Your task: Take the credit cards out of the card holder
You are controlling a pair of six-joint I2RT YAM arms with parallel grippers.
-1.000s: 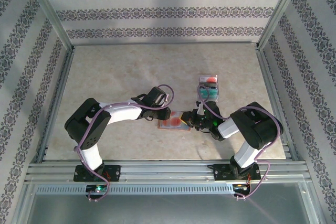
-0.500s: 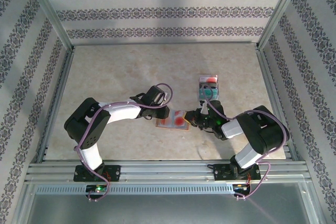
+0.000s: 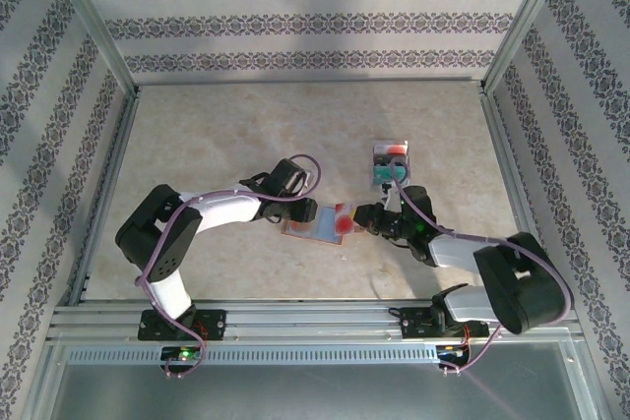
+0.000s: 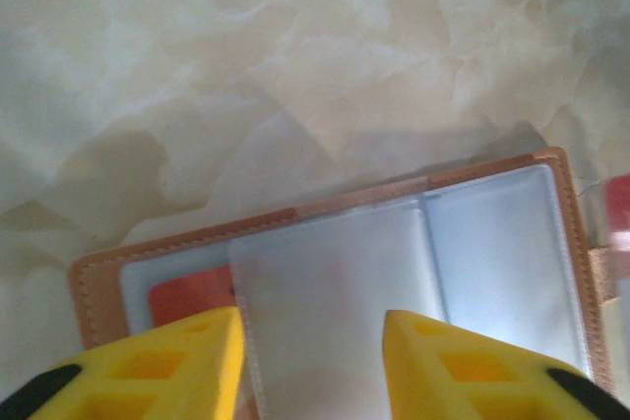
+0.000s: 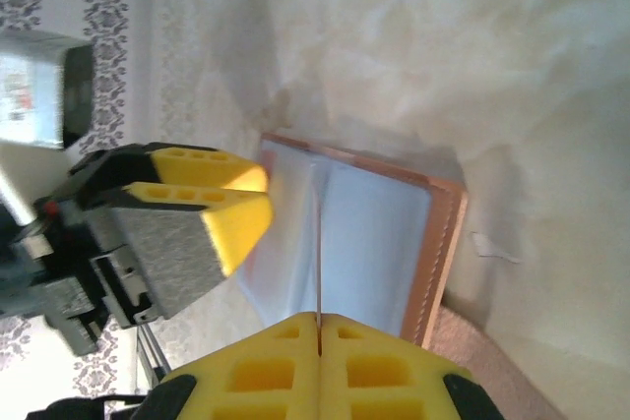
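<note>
Inside card holder [image 4: 325, 202], orange-red card [image 4: 187, 297] half hidden behind left pincer [image 4: 313, 351].

The card holder [image 3: 307, 223] lies open and flat on the bench [image 3: 217, 135], its salmon-pink rim framing frosted pockets. An orange-red card [image 4: 189, 299] sits in 1 pocket. The right tool [image 3: 361, 220] pinches a thin card [image 5: 319, 243], seen edge-on. More credit cards [image 3: 391, 164], red and teal, lie nearby.

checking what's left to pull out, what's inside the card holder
An orange-red card peeks from one card holder pocket, partly under a frosted sleeve; the rest beneath is hidden.
</note>
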